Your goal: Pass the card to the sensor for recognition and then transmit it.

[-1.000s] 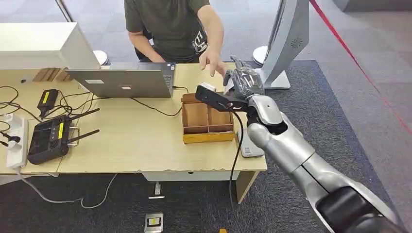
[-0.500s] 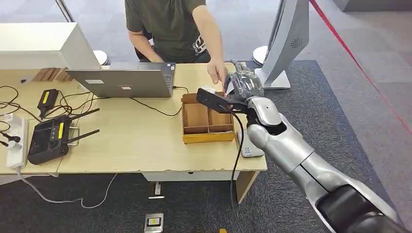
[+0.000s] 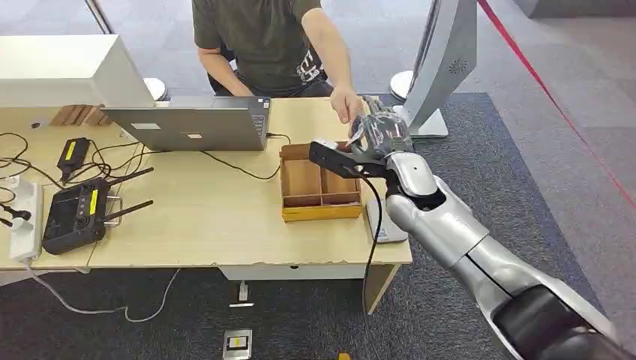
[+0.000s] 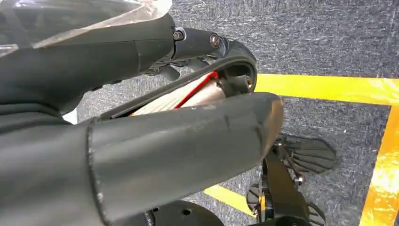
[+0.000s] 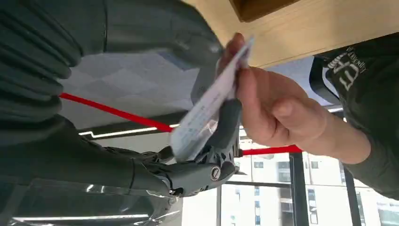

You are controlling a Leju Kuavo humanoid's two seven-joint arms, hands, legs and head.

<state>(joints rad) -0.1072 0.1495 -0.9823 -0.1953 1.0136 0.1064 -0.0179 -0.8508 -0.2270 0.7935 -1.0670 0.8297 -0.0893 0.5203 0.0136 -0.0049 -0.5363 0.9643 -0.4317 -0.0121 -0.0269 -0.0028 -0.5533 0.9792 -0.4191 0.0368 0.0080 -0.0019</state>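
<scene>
Over the far right corner of the tabletop (image 3: 225,225), the right hand (image 3: 379,135) is wide open by the card (image 5: 207,110), while a person's hand (image 5: 273,113) grips the card's edge. Just beside them sits a wooden box (image 3: 319,187); open carpet (image 3: 525,165) lies beyond. The left hand's (image 4: 141,141) fingers: cannot tell.

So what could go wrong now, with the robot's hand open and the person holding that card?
Only the person's hand holds the card; the robot's right hand is open. If the person pulls while the robot closes its hand on it, the card might bend or tear. If the person lets go, it may fall into the wooden box or onto the table. The fingers are close, so the person's hand could get pinched.
</scene>
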